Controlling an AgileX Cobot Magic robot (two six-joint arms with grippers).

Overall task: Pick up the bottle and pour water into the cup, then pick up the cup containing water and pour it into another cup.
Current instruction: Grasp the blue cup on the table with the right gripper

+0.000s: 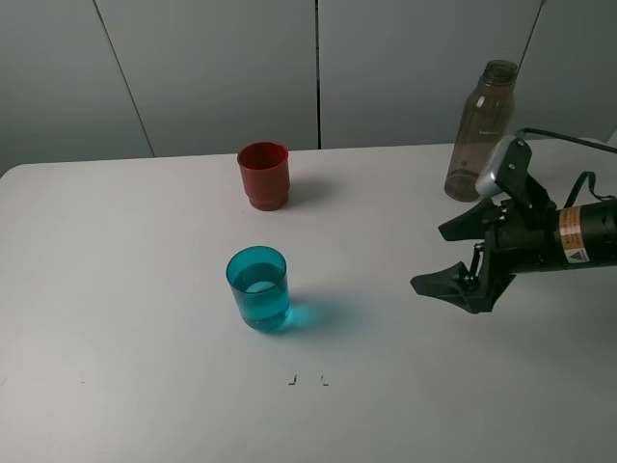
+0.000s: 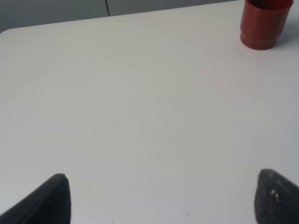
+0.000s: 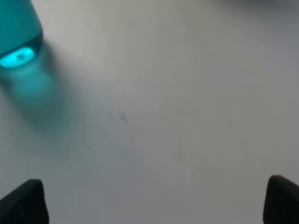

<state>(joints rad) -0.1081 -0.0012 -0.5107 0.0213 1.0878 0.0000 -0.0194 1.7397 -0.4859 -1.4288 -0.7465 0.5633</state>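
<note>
Bottle (image 1: 482, 130) upright at back right of table (image 1: 116, 289), no cap, standing free. Teal cup (image 1: 258, 289) mid-table, upright, some water in it (throws neat blue glow on tabletop). Red cup (image 1: 263, 176) farther back, well apart from teal one. Right gripper (image 1: 431, 258) hovers just in front of bottle, pointing toward teal cup, jaws spread wide, gripping nothing. Left gripper (image 2: 166, 198) only on its wrist cam: jaws apart over bare table, red cup ahead.

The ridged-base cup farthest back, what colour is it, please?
The ridged-base plastic cup is opaque red-brown; exterior high shows it best.
</note>
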